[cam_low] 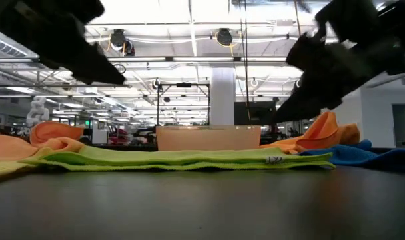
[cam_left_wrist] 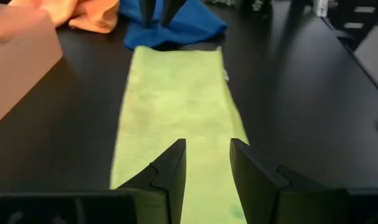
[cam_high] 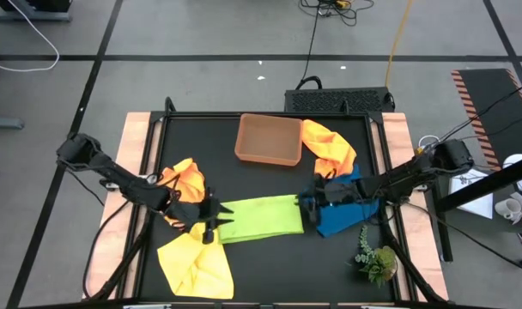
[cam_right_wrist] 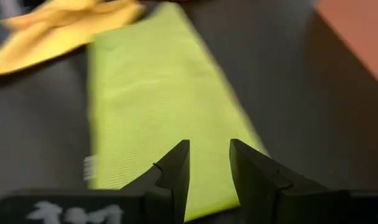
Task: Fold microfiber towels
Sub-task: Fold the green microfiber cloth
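lime green microfiber towel (cam_high: 259,218): folded strip, long axis left-right between the arms | left gripper (cam_high: 212,225): fingers slightly parted, empty | right gripper (cam_high: 308,206): same, opposite end

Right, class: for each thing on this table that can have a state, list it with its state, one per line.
Lime green towel: folded into a flat strip.
Yellow towel: crumpled.
Orange towels: crumpled.
Blue towel: bunched.
Tray: empty.
Left gripper: jaws open over the strip.
Right gripper: jaws open over the strip.
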You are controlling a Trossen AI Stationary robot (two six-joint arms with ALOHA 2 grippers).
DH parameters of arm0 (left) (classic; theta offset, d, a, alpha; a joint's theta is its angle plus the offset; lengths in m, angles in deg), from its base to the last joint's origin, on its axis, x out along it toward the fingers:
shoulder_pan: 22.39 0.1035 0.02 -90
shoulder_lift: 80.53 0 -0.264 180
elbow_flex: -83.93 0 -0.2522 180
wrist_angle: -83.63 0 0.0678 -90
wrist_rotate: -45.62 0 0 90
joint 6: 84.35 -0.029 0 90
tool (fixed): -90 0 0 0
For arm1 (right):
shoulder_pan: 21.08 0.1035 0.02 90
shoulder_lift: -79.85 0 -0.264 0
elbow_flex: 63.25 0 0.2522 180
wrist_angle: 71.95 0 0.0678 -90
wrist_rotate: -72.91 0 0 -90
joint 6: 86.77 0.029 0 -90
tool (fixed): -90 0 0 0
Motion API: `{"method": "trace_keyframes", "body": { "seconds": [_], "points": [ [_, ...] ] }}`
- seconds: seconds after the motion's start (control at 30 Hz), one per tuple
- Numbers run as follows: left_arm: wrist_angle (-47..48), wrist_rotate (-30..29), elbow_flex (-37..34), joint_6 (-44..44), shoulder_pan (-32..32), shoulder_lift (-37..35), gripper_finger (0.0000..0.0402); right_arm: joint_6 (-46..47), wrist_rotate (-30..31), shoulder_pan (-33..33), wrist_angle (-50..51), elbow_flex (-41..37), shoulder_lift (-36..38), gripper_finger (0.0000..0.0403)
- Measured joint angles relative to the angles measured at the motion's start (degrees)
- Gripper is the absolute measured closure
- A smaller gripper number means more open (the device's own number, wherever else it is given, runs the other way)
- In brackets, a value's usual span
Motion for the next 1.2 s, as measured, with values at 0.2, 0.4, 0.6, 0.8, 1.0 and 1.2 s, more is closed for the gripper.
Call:
{"method": "trace_keyframes", "body": {
  "seconds": [0.2, 0.4, 0.6, 0.8, 1.0, 1.2],
  "points": [
    [-4.88, 6.17, -0.02, -1.89, 5.86, 2.24, 0.0275, 4.62, -7.98, -7.39, 3.18, 0.0, -0.65, 0.0289],
    [-12.08, 12.42, 0.0, -2.55, 11.27, 6.9, 0.0242, 7.62, -13.69, -9.95, 1.6, 0.0, -4.0, 0.0246],
    [-18.14, 14.0, 0.02, -2.4, 15.22, 11.75, 0.0178, 9.14, -13.73, -11.17, -0.53, 0.02, -8.95, 0.0213],
    [-20.45, 16.16, 0.85, -2.36, 18.05, 13.94, 0.0136, 6.76, -13.64, -11.44, -3.52, 0.0, -10.29, 0.0243],
    [-21.92, 19.33, 7.58, -2.96, 20.77, 22.43, 0.0131, 1.98, -13.62, -11.44, -7.46, 0.0, -10.29, 0.0348],
    [-14.71, 24.63, 18.77, -5.49, 23.42, 30.15, 0.013, -0.15, -13.57, -10.36, -10.16, -0.04, -8.81, 0.0393]
  ]
}}
